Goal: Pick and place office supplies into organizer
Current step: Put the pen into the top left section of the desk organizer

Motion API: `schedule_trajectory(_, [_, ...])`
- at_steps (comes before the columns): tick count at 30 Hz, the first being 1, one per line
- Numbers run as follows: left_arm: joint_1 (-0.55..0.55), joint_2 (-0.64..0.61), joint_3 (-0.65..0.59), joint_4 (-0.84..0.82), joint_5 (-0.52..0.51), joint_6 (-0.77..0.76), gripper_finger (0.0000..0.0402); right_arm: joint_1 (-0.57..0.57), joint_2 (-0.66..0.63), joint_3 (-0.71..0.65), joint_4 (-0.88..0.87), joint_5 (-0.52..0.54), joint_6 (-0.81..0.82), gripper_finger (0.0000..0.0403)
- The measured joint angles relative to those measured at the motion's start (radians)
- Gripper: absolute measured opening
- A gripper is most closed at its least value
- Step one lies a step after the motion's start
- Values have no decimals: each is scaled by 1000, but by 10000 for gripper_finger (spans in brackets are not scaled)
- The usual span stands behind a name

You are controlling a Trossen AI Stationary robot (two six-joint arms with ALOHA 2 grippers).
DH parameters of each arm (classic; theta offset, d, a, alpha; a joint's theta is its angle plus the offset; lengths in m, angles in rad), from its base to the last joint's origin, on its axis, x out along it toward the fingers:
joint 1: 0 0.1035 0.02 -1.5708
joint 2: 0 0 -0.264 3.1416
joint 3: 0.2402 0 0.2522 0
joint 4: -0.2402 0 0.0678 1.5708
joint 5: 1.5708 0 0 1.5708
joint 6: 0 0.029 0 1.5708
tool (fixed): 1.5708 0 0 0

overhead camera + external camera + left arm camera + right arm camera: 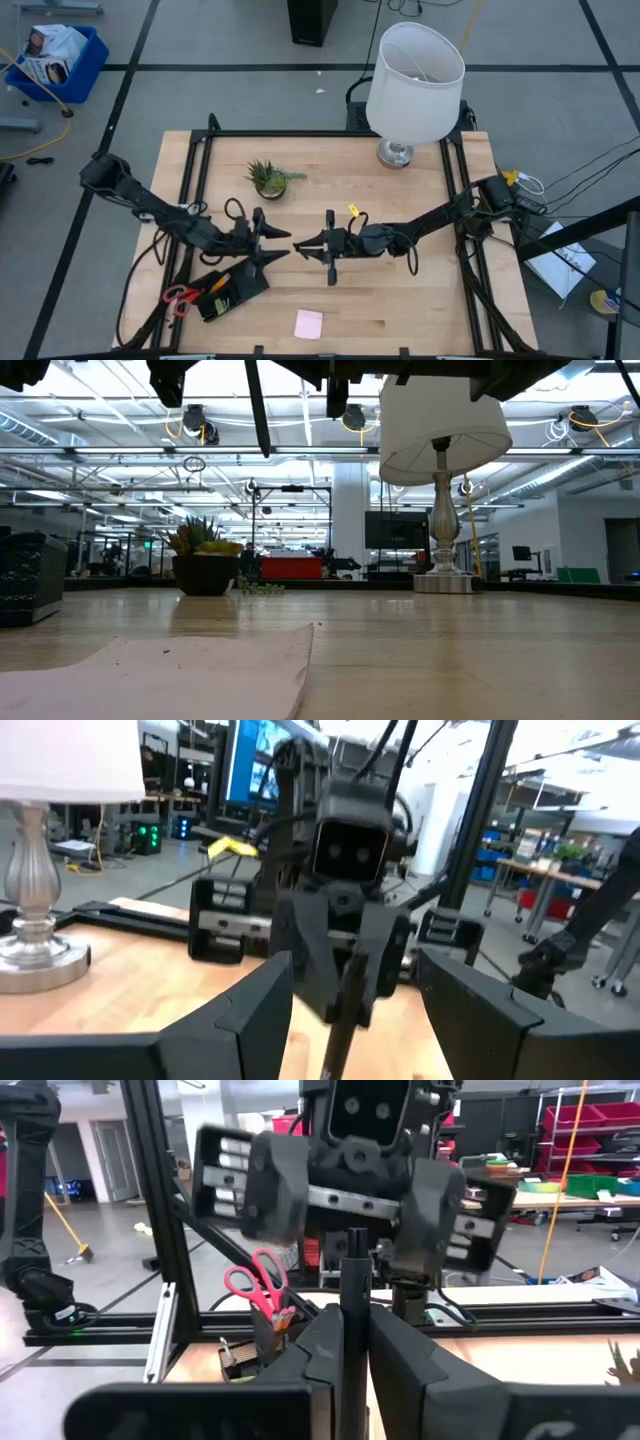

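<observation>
A thin black pen (352, 1270) stands upright, lifted above the middle of the table, with my right gripper (303, 245) shut on it. My left gripper (286, 243) faces it from the table's left, open. Its fingers (255, 1015) stop just short of the pen (338, 1020) without touching it. The black organizer (240, 290) lies near the front left. Red-handled scissors (180, 298) and pencils stick out of it. A pink sticky-note pad (308, 323) lies flat near the front edge. My right gripper pinches the pen's shaft (352, 1302) between its two fingers, which come level from the table's right and lie across it. A short end stands above the fingers and a longer part (258, 410) hangs below, slightly tilted and clear of the table.
A small potted plant (268, 178) stands behind the grippers to the left. A white-shaded lamp (415, 85) stands at the far edge. A black frame rail (200, 175) runs along the table's sides. There is bare wood to the front right.
</observation>
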Motion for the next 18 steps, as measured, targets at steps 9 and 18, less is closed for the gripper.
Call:
schedule_trajectory(9, [8,93,0,129,10,33,218,-12,0,0,0,0,21,32])
schedule_trajectory(18, [21,99,0,148,27,38,218,-12,0,0,-8,0,36,34])
